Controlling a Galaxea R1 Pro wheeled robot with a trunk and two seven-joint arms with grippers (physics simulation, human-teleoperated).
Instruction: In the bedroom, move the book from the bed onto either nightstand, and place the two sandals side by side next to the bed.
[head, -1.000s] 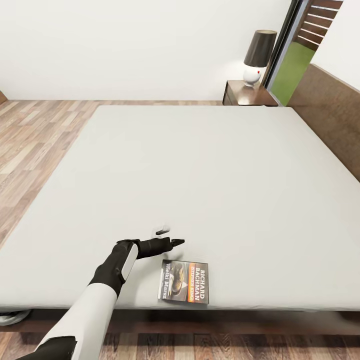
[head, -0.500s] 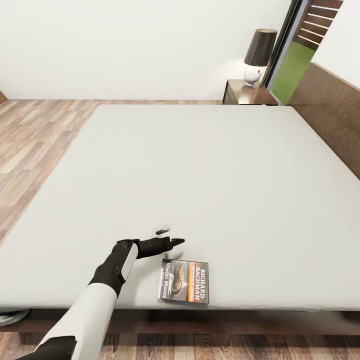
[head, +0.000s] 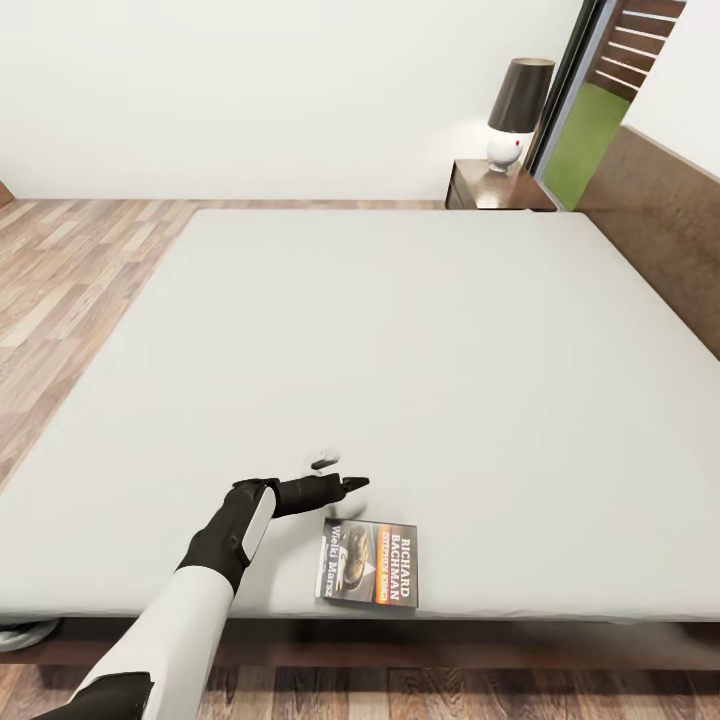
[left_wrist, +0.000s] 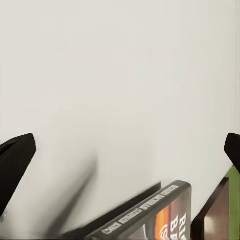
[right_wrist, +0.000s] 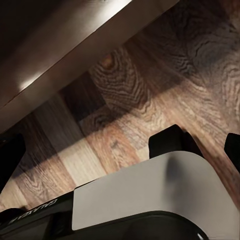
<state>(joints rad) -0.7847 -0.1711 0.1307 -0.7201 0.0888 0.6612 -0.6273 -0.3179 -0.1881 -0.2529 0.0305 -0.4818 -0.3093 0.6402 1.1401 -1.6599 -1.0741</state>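
1. The big bed (head: 420, 330) is sitting in the bedroom, with its smooth grey mattress taking up most of the head view.
2. The book (head: 368, 577) is lying flat on the mattress, very near the bed's front edge. Its cover is facing up, and white letters are showing on an orange-red band.
3. The left arm is reaching out over the mattress, and the left gripper (head: 335, 474) is hanging low just past the book's far edge, close beside it but not holding it.
4. Its two fingers are standing wide apart. One dark fingertip (head: 355, 484) is pointing along the bed, and the other one is looking pale in the light.
5. In the left wrist view, the book (left_wrist: 150, 215) is showing its spine and a bit of its cover, and the two dark fingertips are sitting at far sides with mostly grey mattress between them.
6. A dark brown nightstand (head: 490, 190) is standing at the far corner of the bed, next to the headboard (head: 665, 230). A lamp (head: 518, 112) with a dark shade is sitting on it.
7. The right wrist view is looking at the wood floor (right_wrist: 150, 95) and the dark bed frame. I cannot tell if the right gripper is open or closed.
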